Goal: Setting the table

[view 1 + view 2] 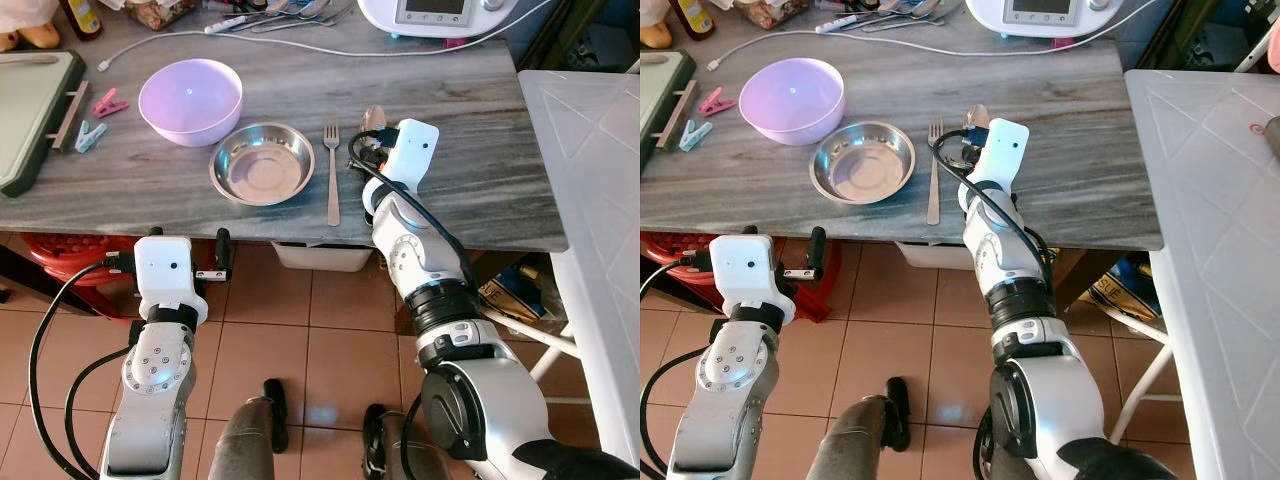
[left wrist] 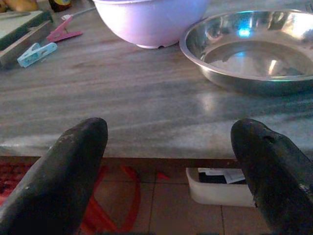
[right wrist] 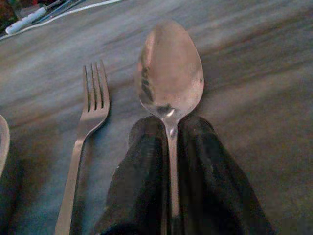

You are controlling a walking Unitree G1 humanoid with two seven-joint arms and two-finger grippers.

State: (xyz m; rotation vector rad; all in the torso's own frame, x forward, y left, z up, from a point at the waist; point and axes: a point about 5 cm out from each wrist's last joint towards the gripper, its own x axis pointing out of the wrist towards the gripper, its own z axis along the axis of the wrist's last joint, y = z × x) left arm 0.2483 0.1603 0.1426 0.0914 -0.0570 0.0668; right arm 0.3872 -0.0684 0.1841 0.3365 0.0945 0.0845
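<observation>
A steel spoon (image 3: 170,68) lies with its bowl over the grey table top (image 1: 480,170), just right of a fork (image 1: 332,170). My right gripper (image 3: 171,147) is shut on the spoon's handle, low over the table. Left of the fork sits a round steel dish (image 1: 262,163), and behind that a purple bowl (image 1: 190,100). My left gripper (image 2: 171,147) is open with nothing between its fingers. It hovers at the table's front edge, level with the dish and about as high as the top.
A green board (image 1: 30,110) lies at the far left, with a pink peg (image 1: 108,102) and a blue peg (image 1: 90,137) beside it. A white cable (image 1: 250,45), loose cutlery and a white appliance (image 1: 435,15) line the back. A white table (image 1: 590,200) stands to the right.
</observation>
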